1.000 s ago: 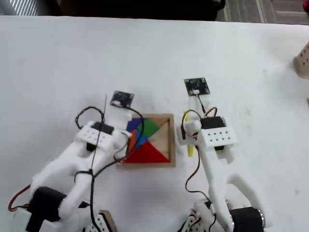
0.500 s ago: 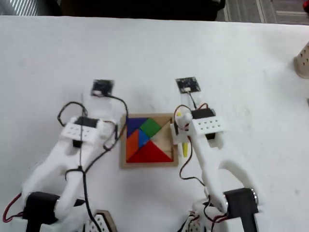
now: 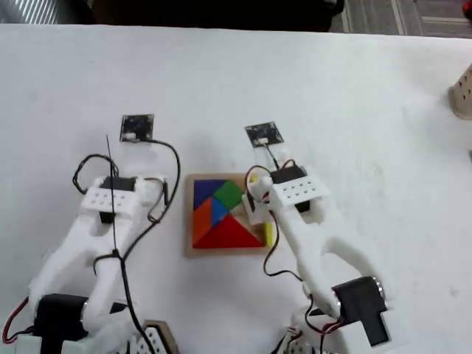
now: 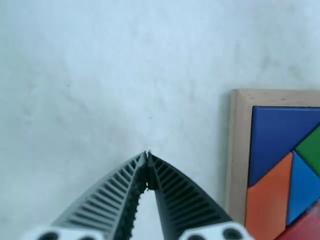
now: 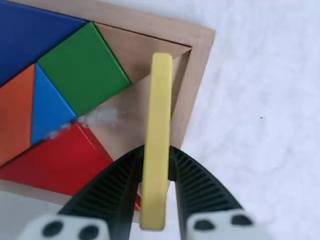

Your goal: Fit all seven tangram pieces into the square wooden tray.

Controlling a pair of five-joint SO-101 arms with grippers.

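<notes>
The square wooden tray (image 3: 225, 249) lies between the two arms and holds blue (image 5: 35, 40), green (image 5: 82, 65), orange (image 5: 15, 115), light blue (image 5: 50, 107) and red (image 5: 60, 165) pieces. Its right part is bare wood (image 5: 135, 115). My right gripper (image 5: 156, 155) is shut on a yellow piece (image 5: 159, 125), held on edge above that bare corner and the tray's right rim (image 5: 200, 85). In the high view the yellow piece (image 3: 270, 233) peeks out beside the right arm. My left gripper (image 4: 146, 156) is shut on nothing, over white table left of the tray (image 4: 237, 150).
The left arm (image 3: 110, 199) stands apart from the tray's left side, its cable hanging down. A perforated wooden object (image 3: 463, 92) sits at the table's far right edge. White table surface stretches behind the tray.
The left arm has drawn back leftward off the tray. The right arm has moved left with the yellow piece, from beside the tray to over its right edge.
</notes>
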